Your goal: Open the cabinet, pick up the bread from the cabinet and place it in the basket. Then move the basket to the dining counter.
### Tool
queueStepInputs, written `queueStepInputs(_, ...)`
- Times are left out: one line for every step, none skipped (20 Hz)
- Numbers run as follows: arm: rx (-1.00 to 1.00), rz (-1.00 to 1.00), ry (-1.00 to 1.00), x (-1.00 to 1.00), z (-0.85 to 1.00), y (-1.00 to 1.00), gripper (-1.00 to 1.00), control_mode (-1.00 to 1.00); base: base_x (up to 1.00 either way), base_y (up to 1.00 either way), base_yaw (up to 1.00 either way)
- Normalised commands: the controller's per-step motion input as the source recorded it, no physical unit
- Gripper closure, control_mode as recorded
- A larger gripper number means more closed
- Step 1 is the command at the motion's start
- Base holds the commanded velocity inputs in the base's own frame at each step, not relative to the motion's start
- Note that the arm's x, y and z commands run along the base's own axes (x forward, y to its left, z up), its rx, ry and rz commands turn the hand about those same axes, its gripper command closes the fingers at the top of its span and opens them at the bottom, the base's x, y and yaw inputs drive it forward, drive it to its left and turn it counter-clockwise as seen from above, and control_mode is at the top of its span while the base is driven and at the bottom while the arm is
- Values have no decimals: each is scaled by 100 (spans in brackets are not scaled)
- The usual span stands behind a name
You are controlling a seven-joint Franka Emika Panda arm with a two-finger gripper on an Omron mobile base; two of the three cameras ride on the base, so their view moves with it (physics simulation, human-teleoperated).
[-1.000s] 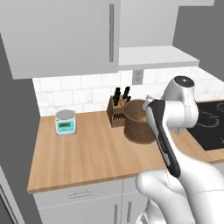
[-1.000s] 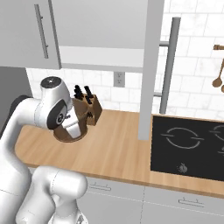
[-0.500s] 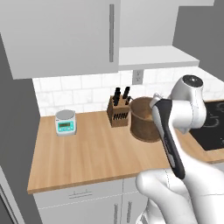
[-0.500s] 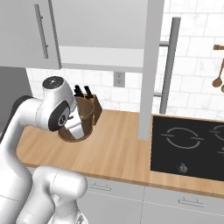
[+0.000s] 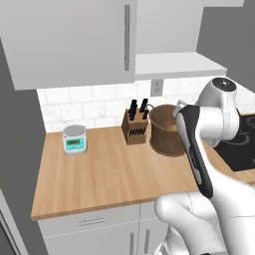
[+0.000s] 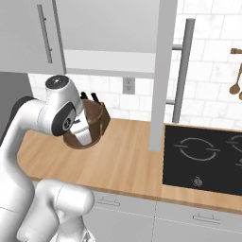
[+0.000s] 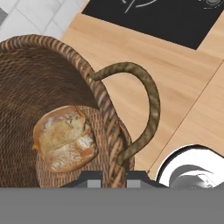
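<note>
Gripper point(image 7: 114, 177) clamps the basket point(image 7: 48, 109) wall at the rim: one fingertip inside, one outside, right by the loop handle point(image 7: 144, 105). Bread point(image 7: 65, 138) lies on the basket floor, against the near wall.

In the left base view the basket point(image 5: 167, 132) sits just right of the knife block point(image 5: 136, 125), w/ the arm covering its right side; can't tell if it touches the worktop point(image 5: 109, 172) or is lifted. In the right base view the basket point(image 6: 92, 125) looks tilted behind the arm's hand.

Cabinet: right door point(image 6: 166, 71) swung open, seen edge-on, w/ bar handle point(image 6: 182, 71); white shelf point(image 5: 174, 63) bare. Left door point(image 5: 69, 40) closed.

Scale point(image 5: 74, 139) at left of worktop, well apart from the basket. Hob point(image 6: 203, 158) to the right. Wooden spoons point(image 6: 236, 75) hang on the tile wall.
</note>
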Motion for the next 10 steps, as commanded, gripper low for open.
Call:
queueStepInputs(0, 0, 0, 0, 18, 0, 100, -100, 0, 0, 0)
queueStepInputs(0, 0, 0, 0, 11, 0, 100, -100, 0, 0, 0)
queueStepInputs(0, 0, 0, 0, 10, 0, 100, -100, 0, 0, 0)
queueStepInputs(0, 0, 0, 0, 4, 0, 100, -100, 0, 0, 0)
queueStepInputs(0, 0, 0, 0, 0, 0, 100, -100, 0, 0, 0)
queueStepInputs(0, 0, 0, 0, 0, 0, 100, 100, -1, 0, 0)
queueStepInputs(0, 0, 0, 0, 0, 0, 100, 100, -5, 0, 0)
queueStepInputs(0, 0, 0, 0, 0, 0, 100, 100, -26, 0, 0)
queueStepInputs(0, 0, 0, 0, 0, 0, 100, 100, -41, 0, 0)
queueStepInputs(0, 0, 0, 0, 0, 0, 100, 100, -76, 0, 0)
